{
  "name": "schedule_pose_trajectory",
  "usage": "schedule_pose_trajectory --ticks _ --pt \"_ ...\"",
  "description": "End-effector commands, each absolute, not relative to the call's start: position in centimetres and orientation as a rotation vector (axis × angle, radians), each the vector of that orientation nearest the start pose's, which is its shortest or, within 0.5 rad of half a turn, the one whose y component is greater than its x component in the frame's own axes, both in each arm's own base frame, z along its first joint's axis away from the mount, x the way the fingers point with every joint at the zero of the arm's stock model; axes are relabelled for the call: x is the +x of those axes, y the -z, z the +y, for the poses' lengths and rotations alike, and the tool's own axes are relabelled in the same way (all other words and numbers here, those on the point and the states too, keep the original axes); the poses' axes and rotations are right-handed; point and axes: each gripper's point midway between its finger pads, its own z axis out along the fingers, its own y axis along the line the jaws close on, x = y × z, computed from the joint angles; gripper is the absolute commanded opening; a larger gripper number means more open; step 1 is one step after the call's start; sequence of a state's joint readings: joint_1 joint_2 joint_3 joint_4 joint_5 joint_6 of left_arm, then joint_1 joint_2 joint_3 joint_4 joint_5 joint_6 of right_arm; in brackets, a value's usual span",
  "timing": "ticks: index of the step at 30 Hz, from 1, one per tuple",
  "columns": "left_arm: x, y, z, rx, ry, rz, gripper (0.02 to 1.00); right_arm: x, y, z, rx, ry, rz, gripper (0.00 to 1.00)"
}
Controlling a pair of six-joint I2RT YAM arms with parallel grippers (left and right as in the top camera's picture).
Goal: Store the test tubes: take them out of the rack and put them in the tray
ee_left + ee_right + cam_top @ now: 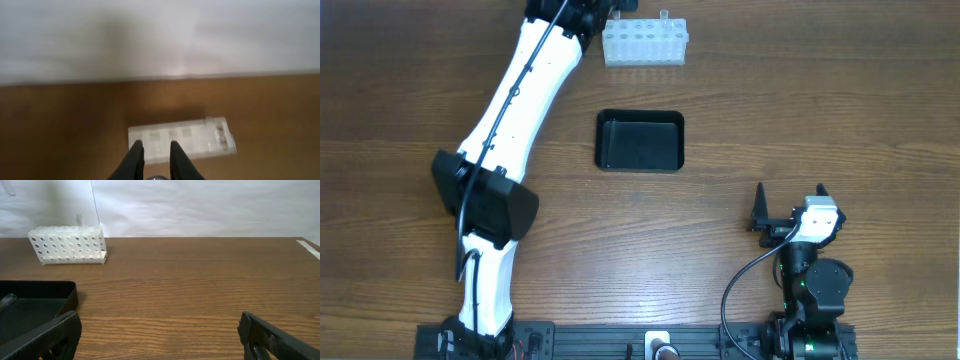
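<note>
The clear test tube rack stands at the table's far edge, and one test tube stands upright in its right end. My left gripper hangs above the rack's left end. In the left wrist view its fingers stand close together over the rack, shut on a pale rounded tube top at the frame's edge. The black tray lies mid-table; a clear tube lies inside it. My right gripper rests open near its base, holding nothing.
A white wall rises right behind the rack. The left arm's white link slants over the table left of the tray. Bare wood stretches between tray, rack and right arm.
</note>
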State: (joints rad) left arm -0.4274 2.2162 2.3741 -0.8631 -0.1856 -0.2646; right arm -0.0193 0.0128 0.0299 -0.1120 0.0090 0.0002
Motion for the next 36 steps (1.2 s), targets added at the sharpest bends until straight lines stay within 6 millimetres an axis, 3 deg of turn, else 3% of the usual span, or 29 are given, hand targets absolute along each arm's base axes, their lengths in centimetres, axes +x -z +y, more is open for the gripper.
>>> schedule_pose_trajectory --ticks 1,6,14,28,36 --pt "51.6 -25.9 -23.1 0.084 0.261 2.407 0.045 24.5 -15.6 -0.7 0.027 0.021 1.665 0.993" --pt "46.5 -21.5 -22.7 0.059 0.294 2.695 0.04 24.5 -15.6 -0.7 0.027 0.021 1.665 0.991" --pt "42.8 -16.5 -22.4 0.07 0.264 2.956 0.04 24.5 -15.6 -0.7 0.027 0.021 1.665 0.993" --pt "42.2 -8.0 -23.1 0.062 0.226 3.162 0.045 24.5 -15.6 -0.7 0.027 0.021 1.665 0.991" --pt "41.8 -4.9 -23.2 0.055 0.209 3.232 0.051 24.5 -15.6 -0.7 0.027 0.02 1.665 0.991"
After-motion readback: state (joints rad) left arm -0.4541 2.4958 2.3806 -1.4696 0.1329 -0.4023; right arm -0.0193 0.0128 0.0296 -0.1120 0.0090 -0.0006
